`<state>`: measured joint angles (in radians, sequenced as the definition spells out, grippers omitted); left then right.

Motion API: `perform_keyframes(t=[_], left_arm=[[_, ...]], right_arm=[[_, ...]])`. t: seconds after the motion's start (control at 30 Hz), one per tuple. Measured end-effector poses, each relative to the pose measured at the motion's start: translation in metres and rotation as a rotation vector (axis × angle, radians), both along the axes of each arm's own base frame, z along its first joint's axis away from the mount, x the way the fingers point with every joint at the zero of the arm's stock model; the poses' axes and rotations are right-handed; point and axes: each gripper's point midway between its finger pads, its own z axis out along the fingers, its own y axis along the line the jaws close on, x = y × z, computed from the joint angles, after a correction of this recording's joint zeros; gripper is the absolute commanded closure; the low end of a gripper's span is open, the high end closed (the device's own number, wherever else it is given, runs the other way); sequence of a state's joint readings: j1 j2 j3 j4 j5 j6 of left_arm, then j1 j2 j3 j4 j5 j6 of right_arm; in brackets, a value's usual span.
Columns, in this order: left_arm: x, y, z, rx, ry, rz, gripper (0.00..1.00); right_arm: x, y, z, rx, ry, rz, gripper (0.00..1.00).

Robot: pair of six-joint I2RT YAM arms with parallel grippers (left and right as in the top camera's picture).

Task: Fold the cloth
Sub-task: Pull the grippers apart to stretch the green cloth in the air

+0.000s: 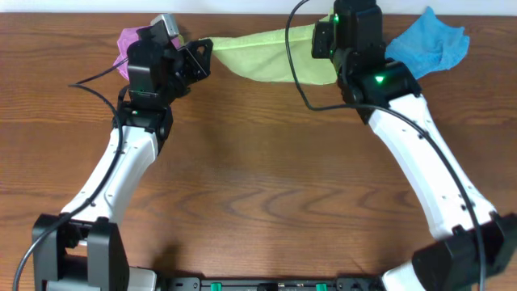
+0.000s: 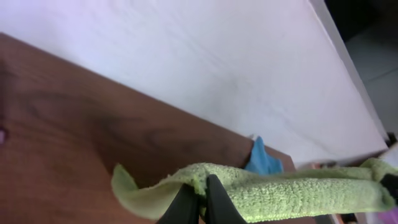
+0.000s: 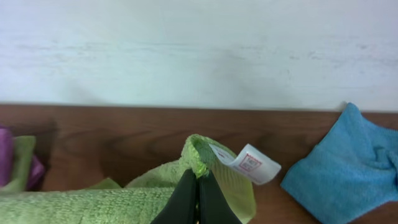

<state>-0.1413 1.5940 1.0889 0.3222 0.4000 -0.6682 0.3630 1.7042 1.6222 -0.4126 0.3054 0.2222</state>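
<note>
The yellow-green cloth (image 1: 262, 55) is stretched between my two grippers near the far edge of the table. My left gripper (image 1: 202, 50) is shut on its left corner, which shows in the left wrist view (image 2: 200, 186) with the cloth (image 2: 292, 193) running off to the right. My right gripper (image 1: 323, 36) is shut on the right corner, seen in the right wrist view (image 3: 198, 176), where the cloth (image 3: 87, 205) trails left and a white care label (image 3: 249, 163) sticks out beside the fingers.
A bright blue cloth (image 1: 428, 44) lies crumpled at the far right, also in the right wrist view (image 3: 348, 168). A purple cloth lies at the far left under the left arm. A white wall (image 3: 199, 50) borders the far edge.
</note>
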Motion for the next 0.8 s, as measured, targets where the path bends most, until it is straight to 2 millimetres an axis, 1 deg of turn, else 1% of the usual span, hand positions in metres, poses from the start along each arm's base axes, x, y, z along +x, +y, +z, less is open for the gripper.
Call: perform_keyframes(t=[0.07, 0.17, 0.27, 0.4, 0.43, 0.5, 0.63, 0.7, 0.8], left_arm=[[0.007, 0.001, -0.003, 0.010, -0.009, 0.011, 0.94], [0.016, 0.002, -0.019, 0.031, 0.014, 0.018, 0.94], [0.018, 0.002, -0.029, 0.054, 0.027, 0.017, 0.94], [0.019, 0.000, -0.026, 0.065, 0.012, -0.001, 0.94], [0.018, -0.002, -0.024, 0.065, 0.009, -0.014, 0.94], [0.015, -0.005, -0.027, 0.067, 0.030, -0.036, 0.94], [0.002, -0.007, -0.048, 0.101, 0.126, -0.076, 0.94], [-0.007, -0.008, -0.054, 0.129, 0.164, -0.098, 0.94], [-0.024, -0.007, -0.057, 0.162, 0.214, -0.124, 0.94]], right_arm=[[0.008, 0.001, -0.008, -0.012, 0.002, 0.003, 0.99], [0.018, 0.003, -0.023, -0.037, 0.012, 0.013, 0.99], [0.026, 0.004, -0.028, -0.044, 0.002, 0.019, 0.99], [0.028, -0.002, -0.031, -0.049, 0.014, 0.018, 0.99], [0.026, -0.003, -0.035, -0.057, 0.031, 0.017, 0.99], [0.020, -0.007, -0.046, -0.077, 0.082, 0.018, 0.99], [-0.001, -0.011, -0.068, -0.114, 0.206, 0.034, 0.99], [-0.012, -0.013, -0.074, -0.122, 0.260, 0.046, 0.99], [-0.030, -0.012, -0.076, -0.112, 0.319, 0.075, 0.99]])
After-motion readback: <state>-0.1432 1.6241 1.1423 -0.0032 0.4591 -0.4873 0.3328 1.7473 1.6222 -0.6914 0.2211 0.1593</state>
